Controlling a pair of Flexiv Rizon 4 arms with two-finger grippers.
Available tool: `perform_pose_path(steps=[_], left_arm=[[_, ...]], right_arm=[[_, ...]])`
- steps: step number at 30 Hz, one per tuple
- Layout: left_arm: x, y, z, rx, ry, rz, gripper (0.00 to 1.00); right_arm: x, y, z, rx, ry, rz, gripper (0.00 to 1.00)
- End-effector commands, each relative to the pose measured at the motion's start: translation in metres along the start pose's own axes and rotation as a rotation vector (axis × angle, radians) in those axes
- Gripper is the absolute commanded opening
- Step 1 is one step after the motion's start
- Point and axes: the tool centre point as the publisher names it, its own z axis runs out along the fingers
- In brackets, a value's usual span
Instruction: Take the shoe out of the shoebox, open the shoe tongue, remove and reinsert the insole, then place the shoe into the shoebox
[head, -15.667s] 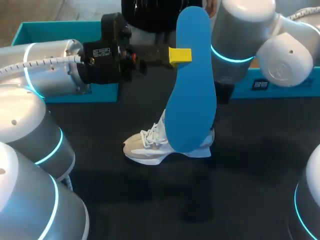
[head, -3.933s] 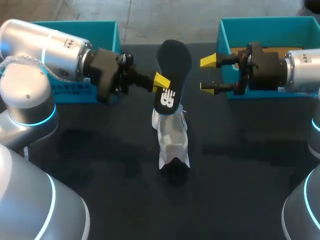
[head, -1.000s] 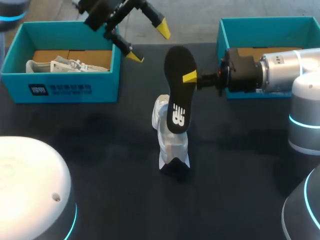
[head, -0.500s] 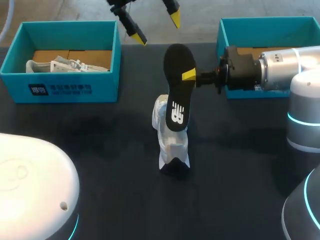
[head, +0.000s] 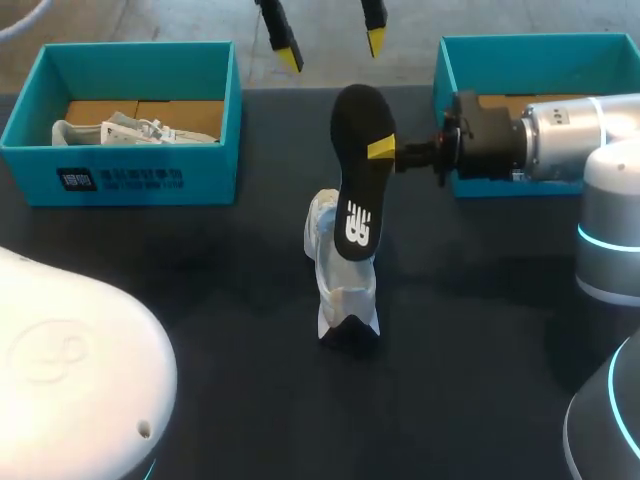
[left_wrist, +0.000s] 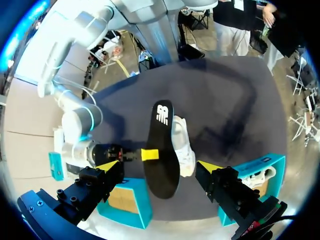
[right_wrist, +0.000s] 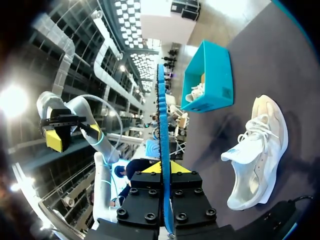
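The right pincer (head: 383, 150) is clamped on the black insole (head: 355, 190) and holds it roughly flat, high over the middle of the table (head: 200, 300), above the white shoe (head: 340, 275) lying there. The left pincer (head: 332, 45) hangs over the far edge, fingers apart and gripping nothing. One shoebox (head: 200, 170) with a second shoe (head: 140, 130) sits at the far left corner, the other shoebox (head: 447, 70) at the far right. From the left wrist, the left pincer (left_wrist: 159, 166) spreads wide above the insole (left_wrist: 162, 135), the shoe (left_wrist: 184, 145) beside it. From the right wrist, the right pincer (right_wrist: 162, 170) grips the insole (right_wrist: 161, 110) edge-on, with the shoe (right_wrist: 260, 145) on the table beside it.
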Motion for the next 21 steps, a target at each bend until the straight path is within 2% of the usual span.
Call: perform_pose_path(steps=[1,13,21], left_arm=[[-0.006,0.006,-0.006,-0.005,0.181,-0.009,1.00],[-0.014,0.024,-0.002,-0.015,0.148,0.015,1.00],[-0.018,0.025,0.000,-0.025,0.139,0.028,1.00]], right_arm=[[-0.002,0.000,0.002,-0.003,0.010,-0.002,0.00],[-0.001,0.001,0.001,0.003,0.017,-0.007,0.00],[0.001,0.002,-0.002,0.003,0.015,-0.013,0.00]])
